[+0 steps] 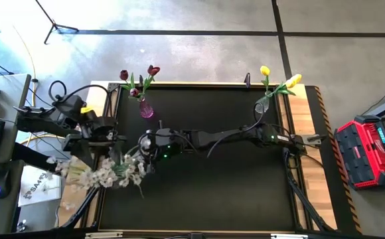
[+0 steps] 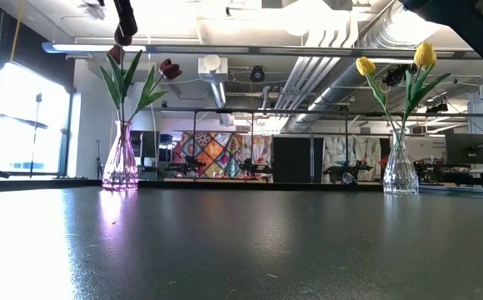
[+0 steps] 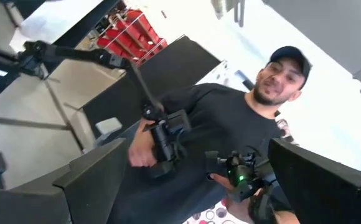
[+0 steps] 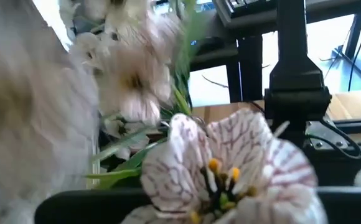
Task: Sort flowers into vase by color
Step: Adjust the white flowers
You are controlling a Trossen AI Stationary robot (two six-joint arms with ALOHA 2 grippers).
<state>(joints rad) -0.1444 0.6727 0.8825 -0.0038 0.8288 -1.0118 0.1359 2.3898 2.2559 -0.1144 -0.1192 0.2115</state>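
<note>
While the maroon tulips (image 1: 138,74) are already standing in the pink vase (image 1: 146,108) at the table's far left corner and the yellow tulips (image 1: 279,78) in the clear vase (image 1: 264,104) at the far right, I am reaching my right gripper (image 1: 144,147) across the dark table (image 1: 219,192) to the white blossoms (image 1: 109,171), the only color not yet sorted. They are bunched at the left side, near the front, right where my left gripper (image 1: 97,147) is sitting, but I am judging my right arm is holding the bunch up. My left fingers (image 3: 87,180) are spread wide, with no stems lying between them. My right fingers are closed all the way down, and petals (image 4: 230,168) are filling my wrist camera (a veined white bloom with yellow stamens is pressed right up against it), so I am probably pinching a stem, but the stem itself is hidden. No third vase is showing for the white ones. A person (image 3: 243,118) is visible past my left wrist.
</note>
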